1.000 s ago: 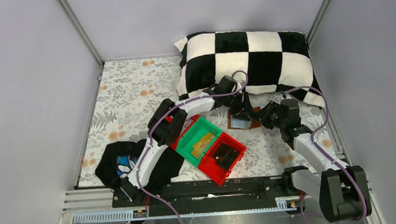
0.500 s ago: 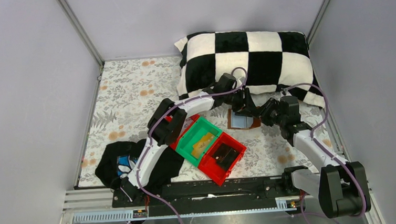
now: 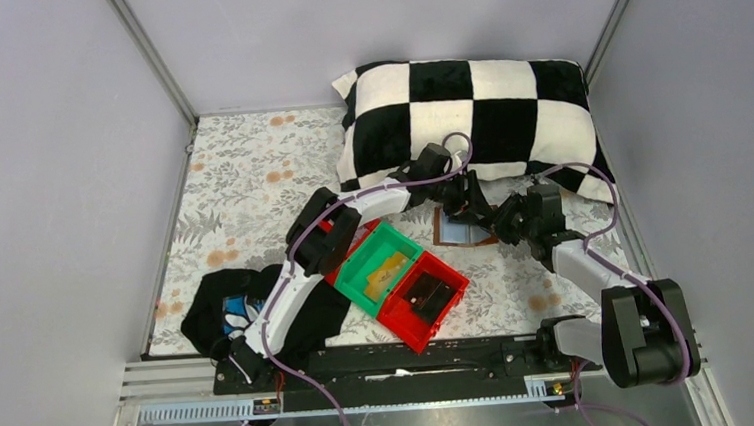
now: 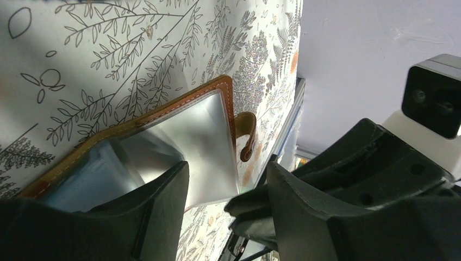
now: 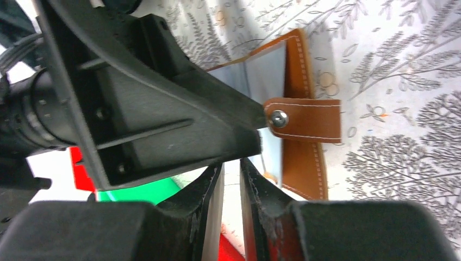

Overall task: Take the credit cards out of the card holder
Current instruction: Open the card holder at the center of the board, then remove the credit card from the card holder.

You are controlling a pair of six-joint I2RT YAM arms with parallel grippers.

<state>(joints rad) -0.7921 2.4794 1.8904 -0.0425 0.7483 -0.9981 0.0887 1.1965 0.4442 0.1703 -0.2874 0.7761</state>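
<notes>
Tablecloth: card holder near pillow edge, left gripper, right gripper crowding.

Top view: card holder is mostly under both arms, too small to read. Left wrist: left fingers hide its near half. Right wrist: left fingers block most of its inside. Credit cards can't be told from the grey panels. Narrow gap between right fingers: contents unclear.
</notes>
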